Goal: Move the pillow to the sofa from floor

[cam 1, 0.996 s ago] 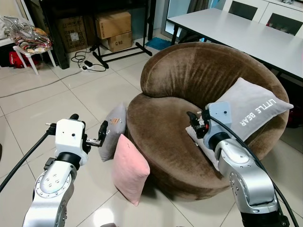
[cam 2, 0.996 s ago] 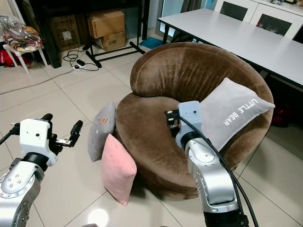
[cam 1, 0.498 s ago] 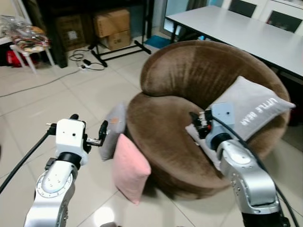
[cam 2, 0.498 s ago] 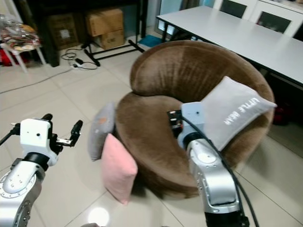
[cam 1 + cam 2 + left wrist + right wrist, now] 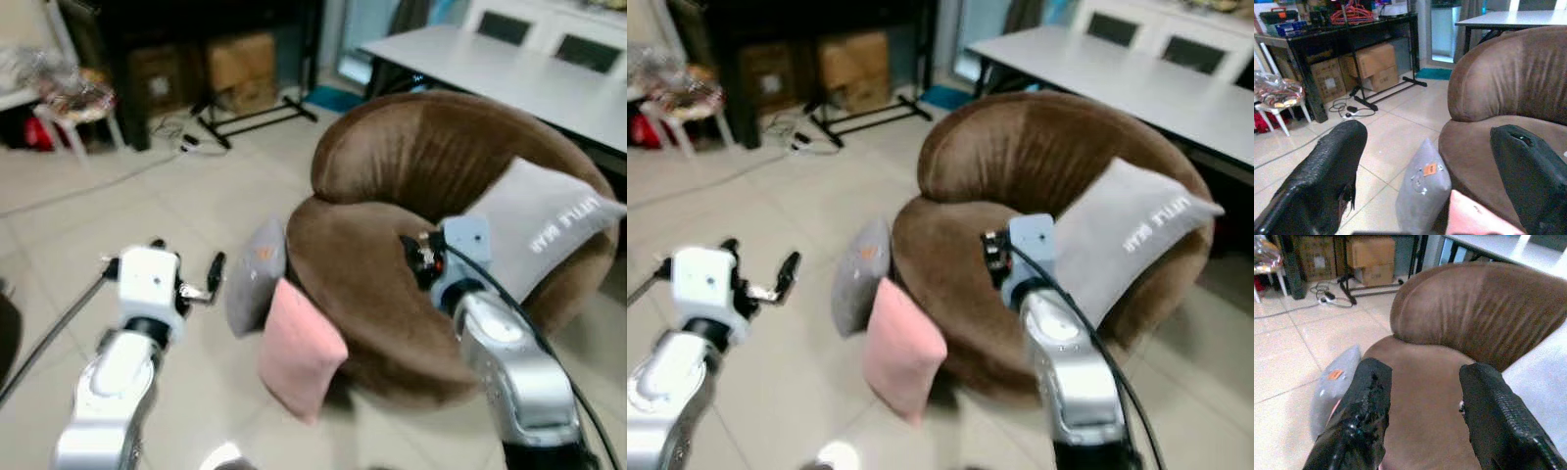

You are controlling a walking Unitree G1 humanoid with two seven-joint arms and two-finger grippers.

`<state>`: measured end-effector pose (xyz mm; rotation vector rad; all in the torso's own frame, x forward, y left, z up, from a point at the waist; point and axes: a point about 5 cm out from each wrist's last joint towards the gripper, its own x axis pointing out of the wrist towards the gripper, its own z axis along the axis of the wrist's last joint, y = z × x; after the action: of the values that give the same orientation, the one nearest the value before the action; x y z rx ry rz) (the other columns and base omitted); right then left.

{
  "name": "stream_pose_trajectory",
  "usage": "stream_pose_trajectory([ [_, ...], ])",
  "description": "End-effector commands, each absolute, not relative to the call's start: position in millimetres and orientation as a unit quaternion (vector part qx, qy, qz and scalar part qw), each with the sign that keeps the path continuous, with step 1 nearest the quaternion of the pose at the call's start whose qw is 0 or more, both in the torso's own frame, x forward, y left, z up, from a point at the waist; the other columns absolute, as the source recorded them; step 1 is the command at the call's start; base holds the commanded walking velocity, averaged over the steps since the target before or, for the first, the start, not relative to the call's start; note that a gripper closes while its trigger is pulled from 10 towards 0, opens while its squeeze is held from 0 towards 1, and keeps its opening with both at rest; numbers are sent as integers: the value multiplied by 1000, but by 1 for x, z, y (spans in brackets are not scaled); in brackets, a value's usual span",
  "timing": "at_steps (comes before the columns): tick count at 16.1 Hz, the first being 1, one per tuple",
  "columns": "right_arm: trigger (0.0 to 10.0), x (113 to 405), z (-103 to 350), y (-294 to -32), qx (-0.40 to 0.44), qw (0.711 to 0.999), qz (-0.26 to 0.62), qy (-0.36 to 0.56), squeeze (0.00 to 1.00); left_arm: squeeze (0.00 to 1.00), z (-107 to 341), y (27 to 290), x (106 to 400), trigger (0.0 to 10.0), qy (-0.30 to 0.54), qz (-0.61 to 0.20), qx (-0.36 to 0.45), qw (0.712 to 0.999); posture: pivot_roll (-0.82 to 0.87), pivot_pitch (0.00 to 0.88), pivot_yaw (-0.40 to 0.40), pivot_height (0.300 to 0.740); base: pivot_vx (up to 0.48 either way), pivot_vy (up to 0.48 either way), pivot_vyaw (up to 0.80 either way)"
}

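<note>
A pink pillow leans on the floor against the front of the round brown sofa. Behind it a grey pillow with an orange tag also leans on the sofa's base. A grey pillow with lettering lies on the sofa seat. My left gripper is open above the floor, left of the two floor pillows, and holds nothing. In its wrist view the grey pillow and the pink pillow's corner lie ahead. Over the seat's front, my right gripper is open and empty.
A white table stands behind the sofa. Cardboard boxes and a black rack's feet with a cable are at the back. A small white stool with a bundle is far left. Tiled floor lies around me.
The whole picture has shifted right and blurred, so the camera has moved. Both grippers keep the same open pose, and the pillows lie as before.
</note>
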<state>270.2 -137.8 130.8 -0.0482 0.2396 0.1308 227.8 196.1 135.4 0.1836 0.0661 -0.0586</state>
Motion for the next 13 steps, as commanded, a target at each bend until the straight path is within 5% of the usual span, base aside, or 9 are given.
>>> stream_pose_trajectory([
  [1,10000,273,138,-139,-30,992,63,107,0,0,136,194,228,10000,32,-29,94,995,2,0,-82,740,0,0,0],
  [5,10000,274,141,-140,-42,992,63,96,0,0,138,195,228,10000,26,-31,89,995,3,0,-84,740,0,0,106],
  [9,10000,274,142,-135,-38,992,81,93,0,0,138,196,228,10000,26,-30,86,996,3,0,-84,740,266,0,800],
  [13,10000,274,141,-136,-29,992,76,96,0,0,138,196,228,10000,25,-32,83,996,3,0,-84,740,272,0,0],
])
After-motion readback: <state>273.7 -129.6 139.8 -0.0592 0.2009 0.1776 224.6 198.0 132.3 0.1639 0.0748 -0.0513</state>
